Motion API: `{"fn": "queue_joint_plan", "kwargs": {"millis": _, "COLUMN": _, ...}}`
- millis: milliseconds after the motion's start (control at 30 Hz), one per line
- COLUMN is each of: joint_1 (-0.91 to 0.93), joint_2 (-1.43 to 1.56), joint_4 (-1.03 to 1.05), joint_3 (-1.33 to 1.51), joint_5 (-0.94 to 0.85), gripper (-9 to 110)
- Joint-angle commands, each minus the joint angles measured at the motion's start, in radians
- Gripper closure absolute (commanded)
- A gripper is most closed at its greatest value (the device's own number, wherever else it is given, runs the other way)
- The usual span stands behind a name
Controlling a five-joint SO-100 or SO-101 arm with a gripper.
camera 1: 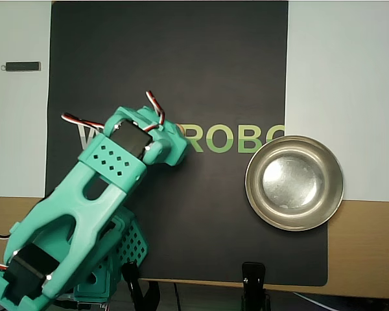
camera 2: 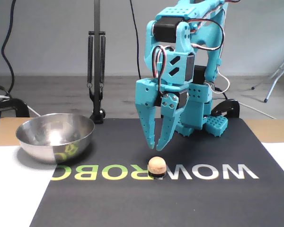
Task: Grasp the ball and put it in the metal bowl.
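Overhead view: the teal arm (camera 1: 84,207) reaches toward one o'clock over the black mat (camera 1: 181,65), its wrist hiding nearly all of the ball (camera 1: 180,129), just a peach sliver beside the green lettering; the metal bowl (camera 1: 294,183) sits well off at three o'clock. Fixed view: the jaws (camera 2: 155,145) point straight down, slightly spread and empty, and the ball (camera 2: 156,166) rests on the mat at six o'clock, directly beneath the tips with a small gap. A straight drop looks like the call; the bowl (camera 2: 54,135) waits at nine o'clock.
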Motion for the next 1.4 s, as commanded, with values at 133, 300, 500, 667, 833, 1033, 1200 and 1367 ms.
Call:
{"fn": "queue_joint_plan", "kwargs": {"millis": 133, "joint_1": -0.008, "joint_2": 0.025, "joint_4": -0.008, "joint_3": -0.009, "joint_5": -0.003, "gripper": 87}}
{"fn": "queue_joint_plan", "kwargs": {"millis": 300, "joint_1": -0.008, "joint_2": 0.026, "joint_4": -0.008, "joint_3": -0.012, "joint_5": -0.003, "gripper": 87}}
{"fn": "queue_joint_plan", "kwargs": {"millis": 500, "joint_1": -0.008, "joint_2": 0.028, "joint_4": -0.008, "joint_3": -0.012, "joint_5": -0.003, "gripper": 86}}
{"fn": "queue_joint_plan", "kwargs": {"millis": 667, "joint_1": -0.008, "joint_2": 0.028, "joint_4": -0.008, "joint_3": -0.014, "joint_5": -0.003, "gripper": 82}}
{"fn": "queue_joint_plan", "kwargs": {"millis": 833, "joint_1": -0.006, "joint_2": 0.028, "joint_4": -0.008, "joint_3": -0.015, "joint_5": -0.003, "gripper": 61}}
{"fn": "queue_joint_plan", "kwargs": {"millis": 1033, "joint_1": -0.002, "joint_2": 0.023, "joint_4": -0.008, "joint_3": -0.005, "joint_5": 0.002, "gripper": 61}}
{"fn": "queue_joint_plan", "kwargs": {"millis": 1200, "joint_1": 0.0, "joint_2": 0.023, "joint_4": -0.008, "joint_3": -0.011, "joint_5": 0.005, "gripper": 61}}
{"fn": "queue_joint_plan", "kwargs": {"millis": 1367, "joint_1": 0.0, "joint_2": 0.023, "joint_4": -0.009, "joint_3": -0.014, "joint_5": 0.002, "gripper": 61}}
